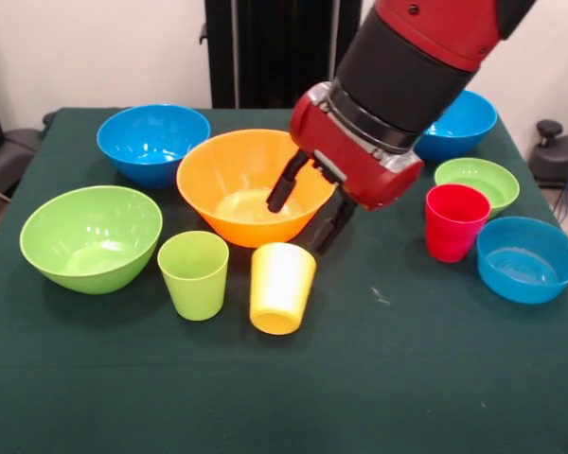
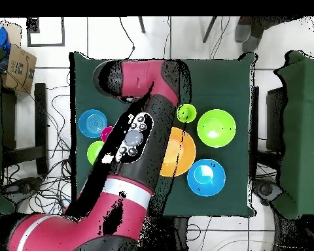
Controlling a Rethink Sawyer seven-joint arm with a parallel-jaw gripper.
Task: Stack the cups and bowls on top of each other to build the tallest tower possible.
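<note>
The large orange bowl (image 1: 229, 168) stands mid-table and also shows in the overhead view (image 2: 180, 155). My gripper (image 1: 299, 227) is open just in front of it, one finger (image 1: 286, 184) before the bowl's wall, the other (image 1: 331, 225) lower right. A bright yellow cup (image 1: 282, 287) sits tilted right below the fingertips, narrow end toward the camera; I cannot tell if they touch. A lime green cup (image 1: 194, 274) (image 2: 186, 113) stands upright to its left. The red cup (image 1: 454, 220) (image 2: 106, 133) stands at the right. The arm hides the gripper in the overhead view.
A large lime green bowl (image 1: 90, 236) (image 2: 216, 127) sits at the left, a blue bowl (image 1: 151, 142) (image 2: 207, 177) behind it. At the right are another blue bowl (image 1: 464, 123), a small green bowl (image 1: 476, 182) (image 2: 94, 151) and a small shallow blue bowl (image 1: 528, 257) (image 2: 92, 123).
</note>
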